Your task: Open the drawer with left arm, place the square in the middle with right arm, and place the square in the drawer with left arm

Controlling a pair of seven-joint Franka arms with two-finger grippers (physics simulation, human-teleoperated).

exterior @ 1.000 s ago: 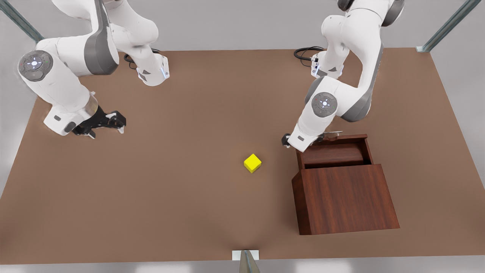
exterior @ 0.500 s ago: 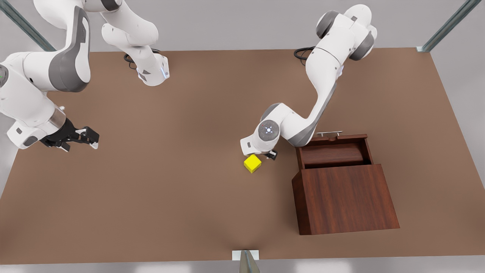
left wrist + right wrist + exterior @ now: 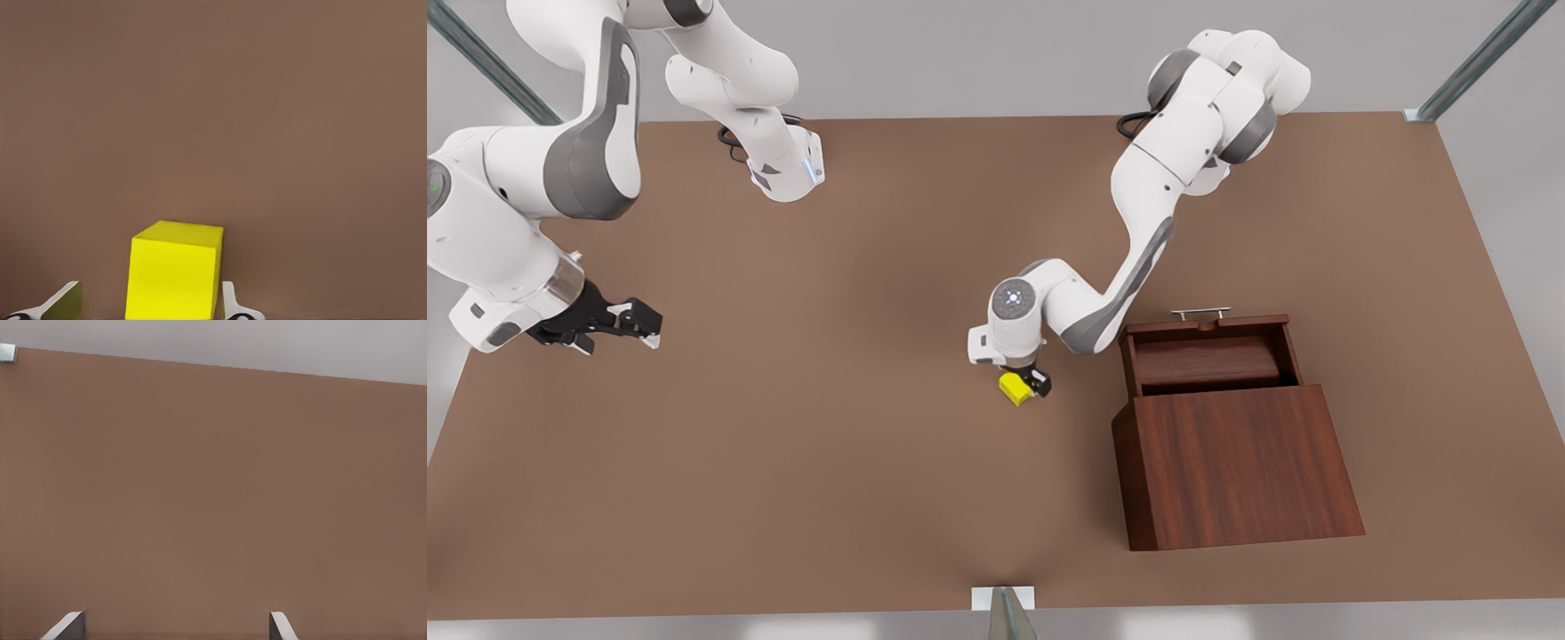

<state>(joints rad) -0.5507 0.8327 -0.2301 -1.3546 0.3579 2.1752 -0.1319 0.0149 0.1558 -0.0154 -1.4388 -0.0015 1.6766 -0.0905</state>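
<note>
Since the earlier frame, the left jaws (image 3: 1024, 384) have descended around the square (image 3: 1014, 389) on the worktop (image 3: 871, 444). They are released: one fingertip (image 3: 230, 303) is close, the other apart. Uneven closing may push the cube sideways. The right jaws (image 3: 627, 322) wait, released.

I see the square (image 3: 1014, 389) mid-table (image 3: 871, 462), under my left gripper (image 3: 1024, 384). The drawer (image 3: 1208, 351) lies at its three o'clock; my right gripper (image 3: 633, 322) waits at nine o'clock.
</note>
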